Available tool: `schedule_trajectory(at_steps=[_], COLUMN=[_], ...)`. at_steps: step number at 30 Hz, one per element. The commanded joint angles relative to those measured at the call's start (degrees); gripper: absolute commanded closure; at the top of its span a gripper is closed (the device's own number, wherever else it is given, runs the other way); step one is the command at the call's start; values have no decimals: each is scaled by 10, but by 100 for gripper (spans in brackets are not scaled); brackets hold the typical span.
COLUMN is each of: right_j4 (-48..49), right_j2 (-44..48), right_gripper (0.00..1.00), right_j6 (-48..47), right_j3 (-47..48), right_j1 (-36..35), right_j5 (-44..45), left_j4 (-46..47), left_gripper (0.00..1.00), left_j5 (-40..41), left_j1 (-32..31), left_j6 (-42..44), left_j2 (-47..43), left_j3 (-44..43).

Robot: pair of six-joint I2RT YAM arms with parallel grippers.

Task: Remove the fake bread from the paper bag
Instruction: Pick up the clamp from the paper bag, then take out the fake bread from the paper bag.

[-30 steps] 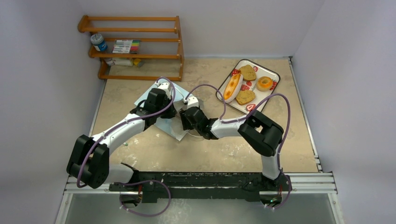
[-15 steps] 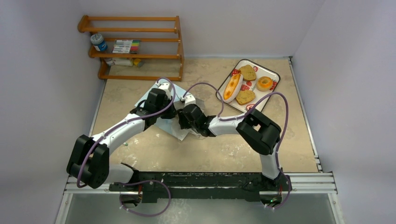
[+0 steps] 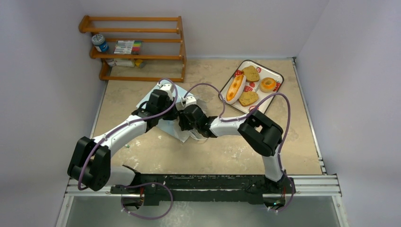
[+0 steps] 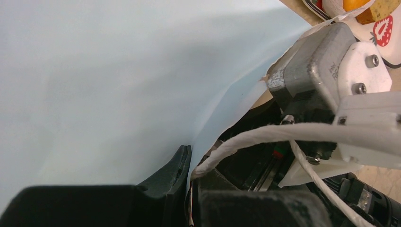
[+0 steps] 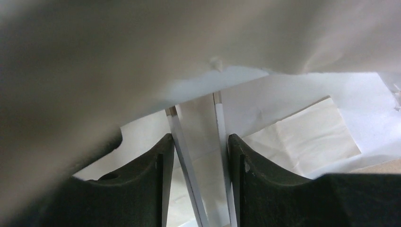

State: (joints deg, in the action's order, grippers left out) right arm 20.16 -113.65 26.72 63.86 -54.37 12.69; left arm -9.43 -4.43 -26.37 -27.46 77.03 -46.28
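Note:
The light blue paper bag (image 3: 169, 126) lies on the table's middle left; its blue outside fills the left wrist view (image 4: 118, 71) and its white inside the right wrist view (image 5: 302, 137). My left gripper (image 3: 168, 109) is shut on the bag's edge (image 4: 191, 163), beside a white cord handle (image 4: 265, 135). My right gripper (image 3: 186, 121) reaches into the bag's mouth, part-open and closing, with a pair of thin pale tongs between its fingers. The fake bread lies on the strawberry-print tray (image 3: 278, 75): a long roll (image 3: 235, 88), two toast slices (image 3: 251, 73) (image 3: 248, 98) and a doughnut (image 3: 268, 84).
A wooden shelf (image 3: 137, 47) stands at the back left with a paint jar (image 3: 100, 42) and markers (image 3: 126, 46). Walls close the table on the left, back and right. The two arms' wrists are close together over the bag.
My right gripper has pushed a little to the left, deeper into the bag's mouth. The left gripper has kept its hold on the bag's edge.

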Motion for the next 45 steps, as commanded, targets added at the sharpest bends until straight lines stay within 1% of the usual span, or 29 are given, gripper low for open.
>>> schedule_trajectory(at_steps=[1,2,4,5,7,15,26,34,39,45], right_j4=[32,32,20,15,16,-9,-74,-95,-122,-160], right_j2=[-16,-18,-20,-18,-8,57,194,276,302,347], right_gripper=[58,66,91,95,100,100,100,100,100,100], right_j6=[22,23,27,29,32,48,47,55,51,52], right_j3=[52,57,65,67,55,-1,-78,-146,-147,-156], right_j1=[3,3,5,5,5,5,5,5,5,4], right_j5=[-10,-11,-9,-6,-1,1,4,2,-3,-12], left_j4=[20,18,14,14,14,30,56,62,61,63], left_gripper=[100,100,100,100,100,100,100,100,100,100], left_j5=[-50,-49,-45,-43,-34,8,65,68,53,63], left_j1=[-7,-7,-7,-7,-6,-5,-6,-6,-7,-6], left_j6=[-17,-16,-15,-16,-18,-40,-81,-90,-84,-82], left_j2=[2,1,-1,-3,-7,-6,12,19,18,10], left_j3=[-2,-3,-6,-7,-9,-24,-65,-75,-68,-59])
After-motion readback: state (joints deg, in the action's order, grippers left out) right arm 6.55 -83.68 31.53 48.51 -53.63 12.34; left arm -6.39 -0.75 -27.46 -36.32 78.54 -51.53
